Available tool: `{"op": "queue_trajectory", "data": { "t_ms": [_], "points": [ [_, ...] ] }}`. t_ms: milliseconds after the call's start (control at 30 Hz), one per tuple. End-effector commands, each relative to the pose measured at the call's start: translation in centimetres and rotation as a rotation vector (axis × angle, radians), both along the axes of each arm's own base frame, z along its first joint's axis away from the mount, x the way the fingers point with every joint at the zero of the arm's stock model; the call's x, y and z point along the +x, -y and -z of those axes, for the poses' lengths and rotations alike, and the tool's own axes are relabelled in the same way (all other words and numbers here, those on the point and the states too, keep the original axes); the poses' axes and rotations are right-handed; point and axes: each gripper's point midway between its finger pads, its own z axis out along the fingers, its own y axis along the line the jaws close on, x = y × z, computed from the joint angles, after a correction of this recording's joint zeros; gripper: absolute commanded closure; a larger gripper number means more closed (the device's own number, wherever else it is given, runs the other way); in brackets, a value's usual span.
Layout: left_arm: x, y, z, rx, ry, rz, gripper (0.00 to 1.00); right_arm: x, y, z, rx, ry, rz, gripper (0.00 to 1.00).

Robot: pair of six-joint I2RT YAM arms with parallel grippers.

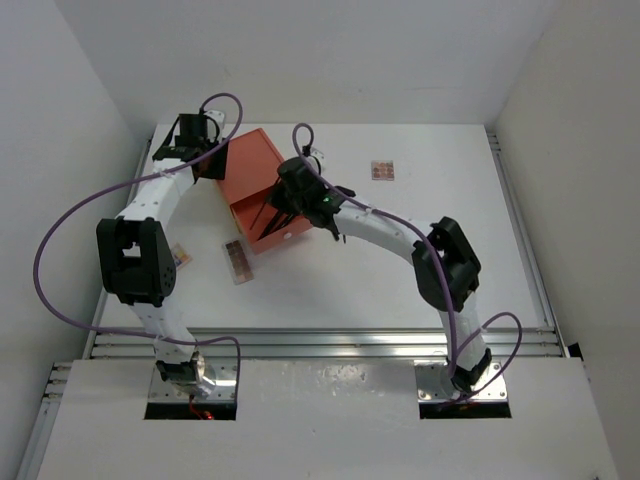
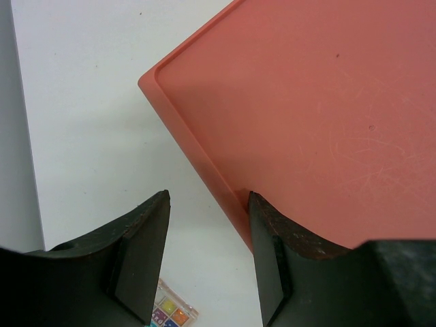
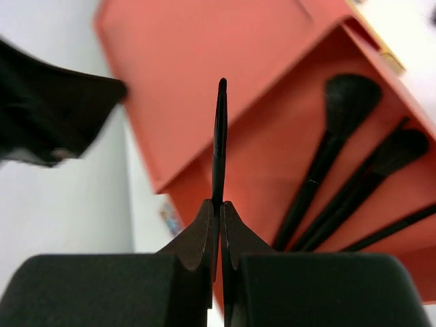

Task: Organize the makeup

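My right gripper (image 3: 219, 204) is shut on a slim black brush (image 3: 219, 133) and holds it over the open drawer (image 3: 286, 184) of the orange box. Several black brushes (image 3: 325, 153) lie in that drawer, one of them wide-headed. In the top view the right gripper (image 1: 287, 198) hangs over the drawer's back. My left gripper (image 2: 208, 197) is open and straddles the box's left edge (image 2: 197, 146); its right finger touches the box and its left finger is over the table. A multicoloured palette (image 2: 170, 315) lies below it.
The orange drawer box (image 1: 250, 170) stands at the back left of the white table. A pink-brown palette (image 1: 382, 170) lies to its right. Another palette (image 1: 237, 261) and the multicoloured one (image 1: 180, 256) lie in front of it. A wall runs along the table's left side.
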Motion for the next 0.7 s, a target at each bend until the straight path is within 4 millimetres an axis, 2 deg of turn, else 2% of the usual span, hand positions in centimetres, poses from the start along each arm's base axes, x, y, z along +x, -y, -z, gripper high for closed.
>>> {"op": "queue_trajectory", "data": {
  "t_ms": [0,167,300,433,533,667],
  "points": [
    [-1.3,-0.7,-0.3,0.004,-0.021,-0.007,0.45,1.1,0.4,-1.3,0.001,0.026,0.062,1.0],
    [-1.3,-0.7,-0.3,0.004,-0.021,-0.007,0.45,1.5,1.5,0.2,-0.077,0.035,0.088,1.0],
    [-1.3,-0.5,-0.3,-0.002,-0.021,0.0,0.45,1.6,1.4,0.6,-0.09,0.043,0.068,1.0],
    [-1.3,-0.5,-0.3,-0.002,-0.021,0.0,0.45,1.6,-0.1,-0.2,-0.088,0.087,-0.027,0.59],
    [-1.3,-0.7,-0.3,0.004,-0.021,-0.007,0.45,0.8,-1.1,-2.1,-0.125,0.124,-0.136,0.46],
    [-1.3,-0.9,-0.3,0.011,-0.021,-0.015,0.45,0.2,-0.7,-4.8,-0.197,0.214,-0.257,0.37]
  ]
}}
